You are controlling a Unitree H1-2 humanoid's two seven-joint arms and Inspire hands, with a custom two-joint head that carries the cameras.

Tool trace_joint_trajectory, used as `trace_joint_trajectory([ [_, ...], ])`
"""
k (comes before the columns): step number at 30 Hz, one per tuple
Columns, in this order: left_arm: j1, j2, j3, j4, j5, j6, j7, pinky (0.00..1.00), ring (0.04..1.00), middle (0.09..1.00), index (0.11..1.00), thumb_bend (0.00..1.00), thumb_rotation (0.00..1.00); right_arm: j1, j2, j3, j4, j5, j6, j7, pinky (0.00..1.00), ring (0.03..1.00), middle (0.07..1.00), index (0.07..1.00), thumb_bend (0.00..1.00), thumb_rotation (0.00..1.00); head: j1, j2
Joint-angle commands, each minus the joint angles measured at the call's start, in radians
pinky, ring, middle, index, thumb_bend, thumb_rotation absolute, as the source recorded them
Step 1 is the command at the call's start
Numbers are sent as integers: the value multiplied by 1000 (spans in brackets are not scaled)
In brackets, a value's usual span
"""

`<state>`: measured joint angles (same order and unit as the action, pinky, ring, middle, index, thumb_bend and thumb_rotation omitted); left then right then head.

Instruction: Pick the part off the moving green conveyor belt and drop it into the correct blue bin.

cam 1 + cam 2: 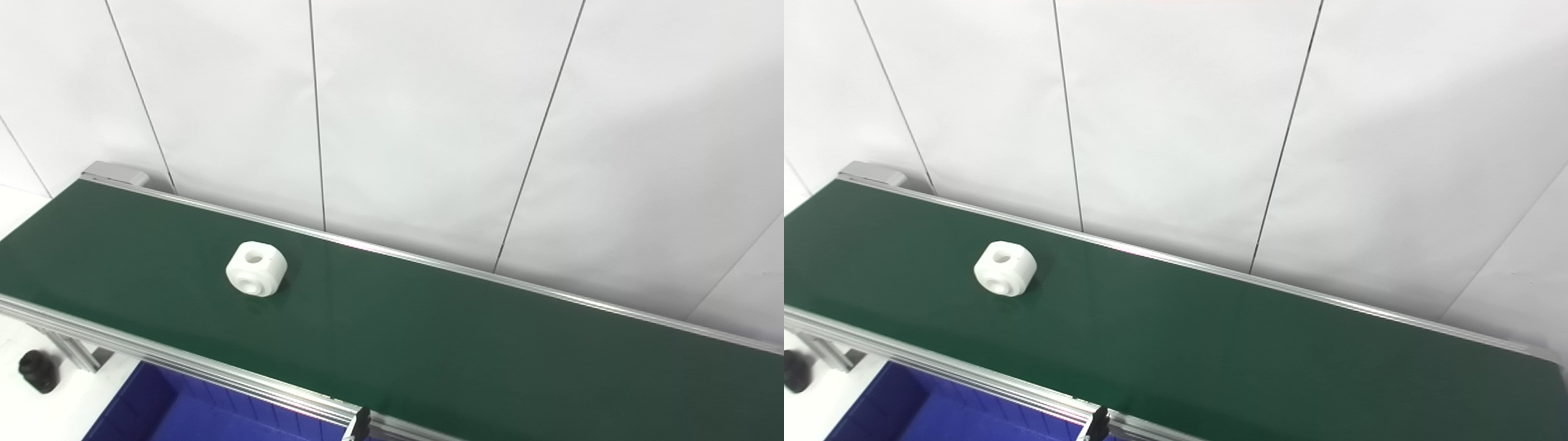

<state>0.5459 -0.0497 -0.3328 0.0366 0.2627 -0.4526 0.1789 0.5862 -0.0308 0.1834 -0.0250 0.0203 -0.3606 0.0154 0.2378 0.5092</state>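
Note:
A white part [256,269], a chunky rounded block with a hole through its top and a round recess on its front face, lies on the dark green conveyor belt [429,343] towards the left. The same white part [1005,269] shows in the right eye view. Below the belt's near rail, at the bottom left, is the inside of a blue bin [184,413]. Only the tip of a gripper finger appears in either view, at the bottom edge.
Aluminium rails [184,361] run along both long sides of the belt. A small black gripper fingertip is in front of the near rail. A black round foot [38,370] stands on the white floor at far left. White wall panels rise behind the belt.

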Motion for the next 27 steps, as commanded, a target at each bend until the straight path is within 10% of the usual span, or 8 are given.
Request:
trace_joint_trajectory([
  [1,14,-84,-101,-36,43,-17,37,929,949,985,973,755,997,22,10,2,-51,4,-8,10,1000,1000,1000,1000,1000,985,1,8],
  [14,-36,-24,-126,-349,84,-14,48,752,928,970,992,821,949,55,27,15,-119,-27,24,8,1000,1000,1000,1000,994,999,-40,69],
  [27,-434,133,166,-543,131,224,-138,801,926,967,984,970,606,61,51,35,-131,-54,26,3,1000,1000,1000,1000,993,1000,-62,83],
])
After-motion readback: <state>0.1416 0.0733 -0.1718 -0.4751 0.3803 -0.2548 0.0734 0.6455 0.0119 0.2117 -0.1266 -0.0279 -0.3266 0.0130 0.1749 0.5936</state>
